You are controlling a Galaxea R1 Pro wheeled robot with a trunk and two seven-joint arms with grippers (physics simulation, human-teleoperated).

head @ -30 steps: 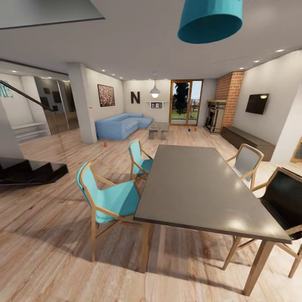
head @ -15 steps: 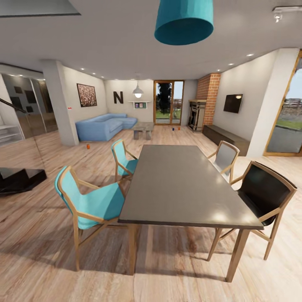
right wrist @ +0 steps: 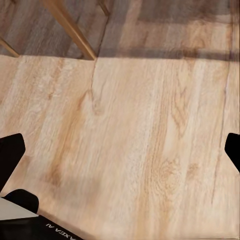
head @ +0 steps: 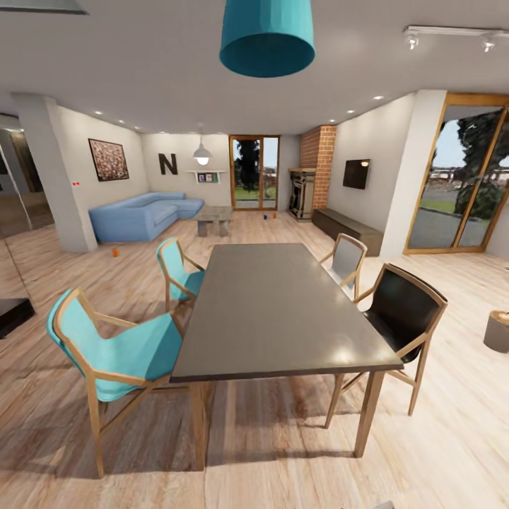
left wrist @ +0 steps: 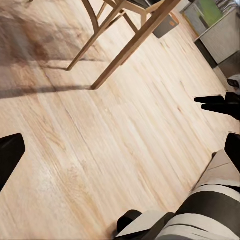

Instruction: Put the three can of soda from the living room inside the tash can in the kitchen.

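Across the wood floor, at eleven o'clock beyond the dark dining table (head: pixel 276 304), one orange soda can (head: pixel 115 252) stands alone before the blue sofa (head: pixel 145 215). Two more tiny cans (head: pixel 266 216) sit by the glass doors (head: pixel 254 172). Left gripper (left wrist: pixel 120 150) and right gripper (right wrist: pixel 120 150) fingers are spread wide, holding nothing.

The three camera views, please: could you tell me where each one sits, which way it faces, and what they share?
Head view: on the robot's head, facing forward over the dining table toward the blue sofa; an orange soda can stands on the floor.
Left wrist view: on the left arm, facing down at the wood floor; left gripper open.
Right wrist view: on the right arm, facing the floor; right gripper open.
Shared: both wrist views catch wooden furniture legs.
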